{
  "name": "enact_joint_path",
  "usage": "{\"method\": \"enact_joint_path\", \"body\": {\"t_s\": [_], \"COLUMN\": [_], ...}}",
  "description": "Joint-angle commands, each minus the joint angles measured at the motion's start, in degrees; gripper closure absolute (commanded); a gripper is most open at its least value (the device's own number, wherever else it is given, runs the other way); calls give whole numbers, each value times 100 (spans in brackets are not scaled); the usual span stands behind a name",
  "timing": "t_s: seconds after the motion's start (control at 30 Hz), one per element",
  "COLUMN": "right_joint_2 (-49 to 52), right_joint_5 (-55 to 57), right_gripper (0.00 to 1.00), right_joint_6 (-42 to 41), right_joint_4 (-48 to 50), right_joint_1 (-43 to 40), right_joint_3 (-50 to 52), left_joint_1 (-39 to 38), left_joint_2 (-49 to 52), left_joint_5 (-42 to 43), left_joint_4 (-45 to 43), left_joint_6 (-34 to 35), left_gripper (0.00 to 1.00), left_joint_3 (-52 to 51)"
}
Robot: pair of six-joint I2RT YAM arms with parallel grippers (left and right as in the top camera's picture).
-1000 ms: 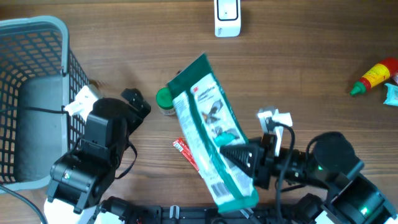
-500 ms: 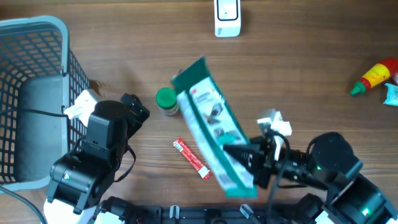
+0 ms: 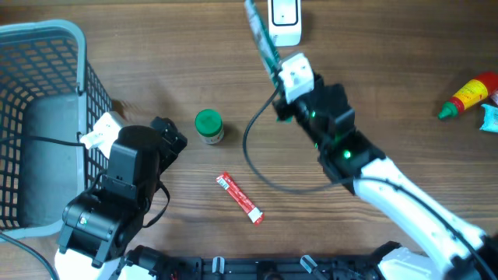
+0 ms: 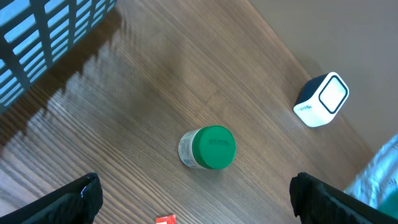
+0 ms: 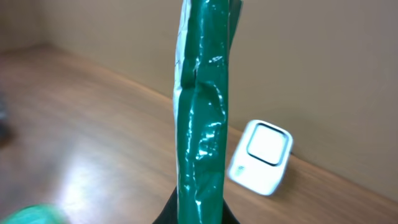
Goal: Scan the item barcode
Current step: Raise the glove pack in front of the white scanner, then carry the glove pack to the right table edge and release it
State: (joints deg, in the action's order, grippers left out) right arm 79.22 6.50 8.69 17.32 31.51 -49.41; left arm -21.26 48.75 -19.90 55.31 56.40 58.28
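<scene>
Overhead: we log the pack, a second ago already held face-up well apart from the scanner, now swung edge-on just beside it and pinched in the right gripper; presentation looks begun, barcode face not discernible. Left wrist: left gripper spread, empty, jar ahead. Right wrist: wooden table, plain wall behind the scanner.

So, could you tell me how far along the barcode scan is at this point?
Done: the right gripper has the green package pinched, clear of the table. In hand: the package stands edge-on near the white scanner. Still to do: probably turning its printed face toward the scanner; no scan shows. The left gripper hangs open.
</scene>
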Motion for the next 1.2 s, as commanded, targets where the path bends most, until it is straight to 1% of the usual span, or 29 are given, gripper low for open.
{"method": "enact_joint_path", "body": {"t_s": [0.0, 0.03, 0.1, 0.13, 0.17, 0.2, 0.27, 0.3, 0.37, 0.4, 0.43, 0.5, 0.53, 0.57, 0.6, 0.63, 0.67, 0.7, 0.73, 0.77, 0.8, 0.83, 0.87, 0.9, 0.93, 0.97, 1.1, 1.17], "right_joint_2": [369, 396, 426, 424, 407, 407, 409, 409, 409, 409, 409, 409, 409, 415, 415, 422, 424, 442, 494, 566, 640, 688, 785, 896, 999, 1071, 1137, 1137], "right_joint_5": [-1139, -1989, -3235, -3882, -5075, -5737, -6830, -7438, -8234, -8509, -8638, -9001, -9200, -9425, -9748, -9958, -9927, -9873, -9871, -9648, -8946, -8212, -7187, -6229, -5536, -5230, -5145, -4999], "right_gripper": [96, 96, 96, 96, 95, 96, 96, 96, 96, 96, 96, 96, 96, 95, 96, 96, 95, 96, 96, 96, 96, 96, 96, 96, 96, 96, 96, 96], "right_joint_6": [-487, -518, -702, -1067, -2758, -3910, -5812, -6959, -8559, -8946, -9062, -9110, -8863, -8345, -7630, -6815, -6013, -5241, -4179, -3311, -2594, -2205, -1676, -1379, -1163, -977, -205, 295], "right_joint_4": [33, 120, 225, 162, 240, 435, 911, 1119, 1248, 1397, 1574, 2667, 3504, 4264, 4859, 5139, 5097, 4964, 4618, 4039, 3126, 2455, 1790, 1440, 1283, 1222, 1137, 879], "right_joint_1": [-678, -911, -1305, -1497, -1888, -2103, -2494, -2741, -3062, -3139, -3150, -3119, -3115, -3115, -3115, -3104, -3097, -3077, -3056, -3056, -3056, -3053, -3032, -2986, -2927, -2868, -2492, -2282], "right_joint_3": [-503, -590, -732, -813, -951, -970, -970, -970, -970, -970, -970, -970, -970, -970, -970, -960, -883, -835, -809, -809, -811, -811, -811, -811, -811, -811, -828, -916], "left_joint_1": [15, 17, 15, 15, 17, 17, 17, 15, 15, 15, 15, 17, 17, 17, 17, 17, 17, 17, 17, 17, 17, 15, 17, 15, 17, 15, 15, 17], "left_joint_2": [-22, -22, -22, -22, -22, -22, -22, -22, -22, -22, -22, -22, -22, -22, -22, -22, -22, -22, -22, -22, -22, -22, -22, -22, -22, -22, -22, -22], "left_joint_5": [-116, -116, -116, -116, -116, -116, -116, -116, -116, -116, -116, -116, -116, -116, -116, -116, -116, -116, -116, -116, -116, -116, -116, -116, -116, -116, -116, -116], "left_joint_4": [7, 7, 7, 7, 7, 7, 7, 7, 7, 7, 7, 7, 7, 7, 7, 7, 7, 7, 7, 7, 7, 7, 7, 7, 7, 7, 7, 7], "left_joint_6": [-70, -70, -70, -70, -70, -70, -70, -70, -70, -70, -70, -70, -70, -70, -70, -70, -70, -70, -70, -70, -70, -70, -70, -70, -70, -70, -70, -70], "left_gripper": [0, 0, 0, 0, 0, 0, 0, 0, 0, 0, 0, 0, 0, 0, 0, 0, 0, 0, 0, 0, 0, 0, 0, 0, 0, 0, 0, 0], "left_joint_3": [98, 98, 98, 98, 98, 98, 98, 98, 98, 98, 98, 98, 98, 98, 98, 98, 98, 98, 98, 98, 98, 98, 98, 98, 98, 98, 98, 98]}}
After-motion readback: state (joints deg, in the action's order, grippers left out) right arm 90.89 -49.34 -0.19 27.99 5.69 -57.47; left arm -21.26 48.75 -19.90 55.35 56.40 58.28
